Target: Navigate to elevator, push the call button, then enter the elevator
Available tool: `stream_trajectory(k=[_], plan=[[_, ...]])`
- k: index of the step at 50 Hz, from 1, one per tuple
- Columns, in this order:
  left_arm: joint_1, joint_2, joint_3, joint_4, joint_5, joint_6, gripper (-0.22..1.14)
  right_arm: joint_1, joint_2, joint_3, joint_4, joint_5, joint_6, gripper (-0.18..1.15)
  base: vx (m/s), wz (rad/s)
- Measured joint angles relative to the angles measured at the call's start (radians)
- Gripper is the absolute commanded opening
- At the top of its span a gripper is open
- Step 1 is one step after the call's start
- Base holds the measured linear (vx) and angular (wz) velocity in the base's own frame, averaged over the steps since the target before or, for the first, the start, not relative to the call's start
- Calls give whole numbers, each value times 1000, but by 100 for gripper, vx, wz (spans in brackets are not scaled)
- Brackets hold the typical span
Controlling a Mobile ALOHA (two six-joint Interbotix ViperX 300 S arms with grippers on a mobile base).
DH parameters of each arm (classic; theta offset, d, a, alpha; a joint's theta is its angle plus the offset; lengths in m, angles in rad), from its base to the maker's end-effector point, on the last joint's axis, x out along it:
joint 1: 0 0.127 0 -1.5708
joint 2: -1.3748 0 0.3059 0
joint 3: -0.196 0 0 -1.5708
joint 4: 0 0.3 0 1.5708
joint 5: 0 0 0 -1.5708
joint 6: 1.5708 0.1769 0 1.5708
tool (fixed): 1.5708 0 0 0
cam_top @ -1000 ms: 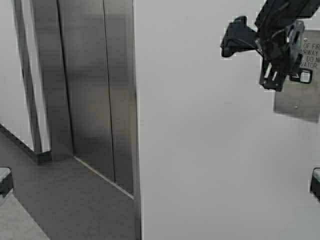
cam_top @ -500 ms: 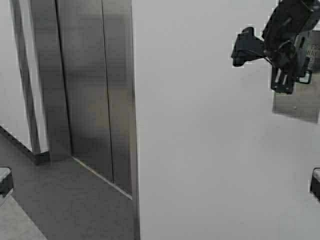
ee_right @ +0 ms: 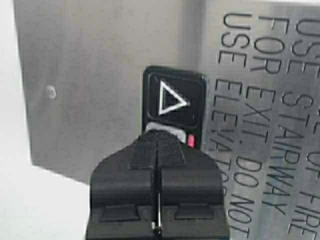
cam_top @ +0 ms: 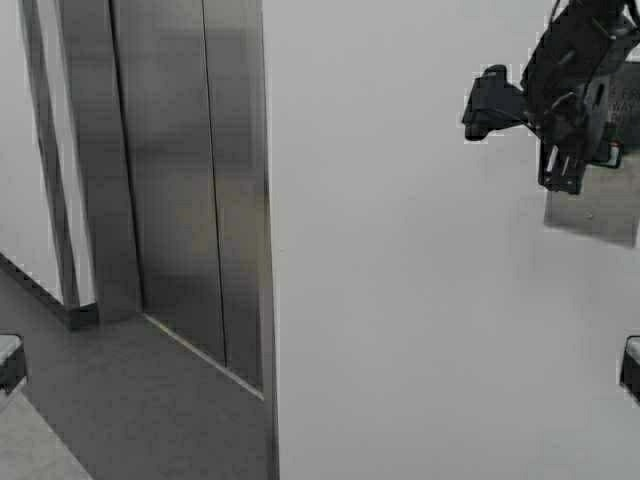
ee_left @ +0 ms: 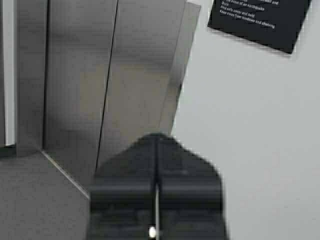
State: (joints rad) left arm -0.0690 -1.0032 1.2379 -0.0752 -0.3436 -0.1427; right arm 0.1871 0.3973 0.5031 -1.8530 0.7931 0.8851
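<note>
Right gripper [ee_right: 158, 142], jaws closed, empty, tip at silver call button [ee_right: 173, 100] on brushed-steel wall plate [cam_top: 592, 215]. Risk: tip sits at button's edge, may slip onto plate. Steel elevator doors [cam_top: 165, 180] shut. Left gripper [ee_left: 156, 145] closed, idle.

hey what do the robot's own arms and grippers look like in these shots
Both are matte black. The right gripper ends in two blocky fingers with a thin seam between them and strips of black tape across the tips. The left gripper has the same angular black shape, with a small pale dot low on its seam. From above, the right arm looks chunky, with thin dark cables.
</note>
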Motion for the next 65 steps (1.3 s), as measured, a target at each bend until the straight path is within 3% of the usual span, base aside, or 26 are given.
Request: stream_trajectory(k=[11,19,27,35,44,54,65], plan=[[0,0,0,0,0,0,2,11,-9,12,-11,2,-15,6,0,0],[0,0,2,2,0,0,2,110,-117,71,17,26,-8,6,0,0],[0,-3,0,2,0,0,2,221,-247,107,103,31,-31,6,0,0],[0,-3,3,2,0,0,2,334,-390,123,298,3,-83,6,-1,-3],[0,-3,5,0,0,0,2,420,-560,124,565,-166,-156,6,-1,-2],[2,-3,11,0,0,5,2,425,-712,124,854,-436,-193,6,-1,-1],[0,-2,20,0,-12,11,2,426,-772,150,1020,-744,-193,6,0,2]])
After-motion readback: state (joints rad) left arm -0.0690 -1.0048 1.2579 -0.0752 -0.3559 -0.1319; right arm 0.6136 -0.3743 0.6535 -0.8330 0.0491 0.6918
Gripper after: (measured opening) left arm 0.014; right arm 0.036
